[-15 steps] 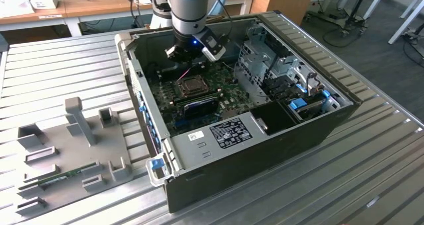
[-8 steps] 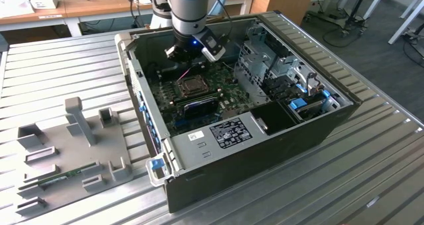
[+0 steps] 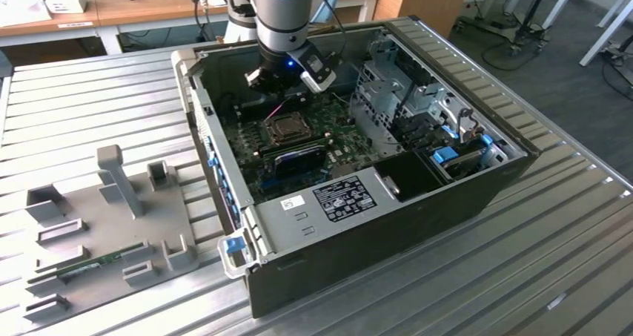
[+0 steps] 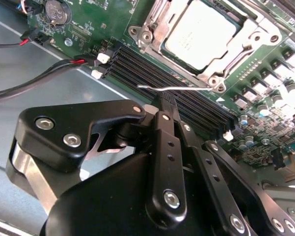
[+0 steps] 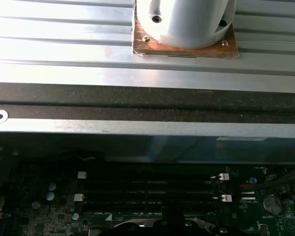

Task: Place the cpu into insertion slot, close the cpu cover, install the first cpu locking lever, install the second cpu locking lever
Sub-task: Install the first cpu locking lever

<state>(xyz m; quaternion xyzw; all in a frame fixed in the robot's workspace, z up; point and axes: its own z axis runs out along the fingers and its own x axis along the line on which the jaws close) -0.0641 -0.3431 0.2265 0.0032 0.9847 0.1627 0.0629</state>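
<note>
Under the tool (image 4: 166, 101), slatted desk (image 3: 89, 99) carrying open computer case (image 3: 416, 217). Hangs inside the case over green board (image 4: 103, 14), tool pressed together at its tip. Ahead of the tool, insertion slot (image 4: 142, 32) with cpu cover (image 4: 159, 30) lying flat around cpu (image 4: 201, 32) seated inside. Right at the tool's tip, thin wire locking lever (image 4: 181, 88), standing free above the board; cannot tell whether touching.

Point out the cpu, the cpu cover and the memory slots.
cpu (image 4: 200, 33): second wrist view, middle of its metal top.
cpu cover (image 4: 159, 23): second wrist view, frame strip beside the chip.
memory slots (image 4: 137, 66): second wrist view, on a black slot body.
</note>
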